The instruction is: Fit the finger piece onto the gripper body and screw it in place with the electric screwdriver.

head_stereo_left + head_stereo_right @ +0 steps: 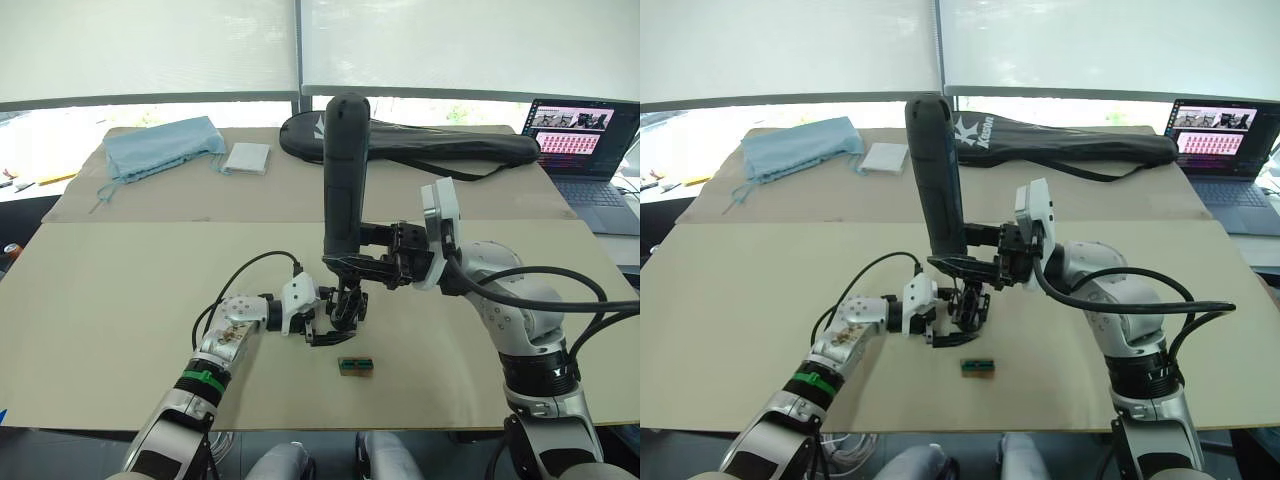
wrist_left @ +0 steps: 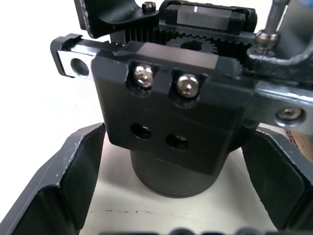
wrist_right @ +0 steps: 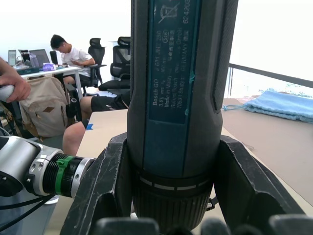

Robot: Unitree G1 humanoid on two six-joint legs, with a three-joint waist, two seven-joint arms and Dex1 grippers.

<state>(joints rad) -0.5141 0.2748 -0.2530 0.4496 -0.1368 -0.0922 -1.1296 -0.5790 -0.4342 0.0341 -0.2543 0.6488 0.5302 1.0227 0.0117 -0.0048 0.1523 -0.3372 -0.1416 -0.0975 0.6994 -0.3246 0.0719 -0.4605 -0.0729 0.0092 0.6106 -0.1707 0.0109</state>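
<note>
**A:** Looking down from the head camera, the right end effector point(image 1: 350, 262) clamps the thick matte-black cylindrical electric screwdriver point(image 1: 343, 180) upright over the tan table point(image 1: 120, 300). Directly beneath its tip sits the small blocky black gripper body point(image 1: 345, 308), with the left end effector point(image 1: 325, 325) around it. A tiny green-and-brown box point(image 1: 355, 366) lies just beside them.

**B:** And from the left wrist?

**A:** The gripper body point(image 2: 171, 132) stands on its round base between the left fingers point(image 2: 68, 181), which bracket it with gaps showing on both sides. Two silver screw heads point(image 2: 165, 82) sit in its face, two holes are empty below, and a thin metal bit point(image 2: 275, 14) comes down at the top corner.

**B:** The right wrist?

**A:** Black fingers point(image 3: 105, 186) squeeze the screwdriver's point(image 3: 181, 83) collar tightly.

**B:** The finger piece?

**A:** One black pointed finger seems mounted already; I cannot single it out clearly.

**B:** So which step?

**A:** Screw-driving, I judge. The next move calls for seating the bit squarely in a screw head while the body is steadied.
</note>
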